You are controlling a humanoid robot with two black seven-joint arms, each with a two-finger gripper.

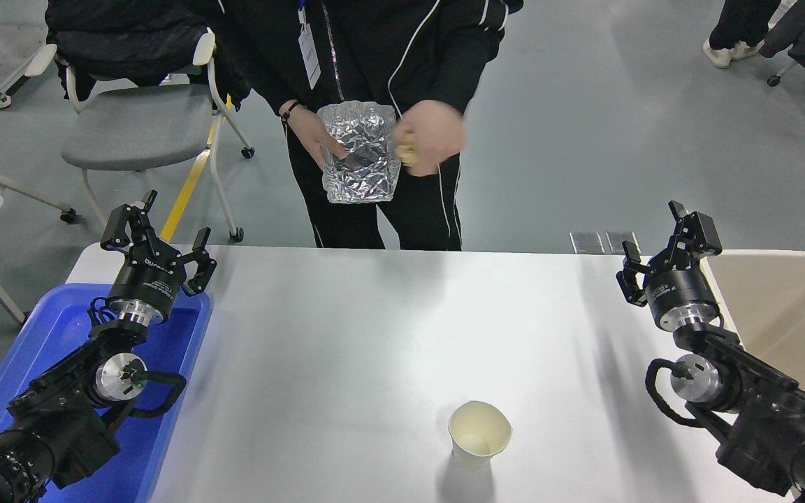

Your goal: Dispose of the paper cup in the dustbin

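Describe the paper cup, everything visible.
The paper cup is small, plain off-white and tapered, narrower at the base. It stands upright with its mouth open to the camera; the rim is slightly squashed out of round. The inside looks empty, with the pale bottom showing. It sits on the white table near the front edge, right of centre, casting a soft shadow toward the camera. Nothing touches it: the right gripper is well off, up by the dustbin.
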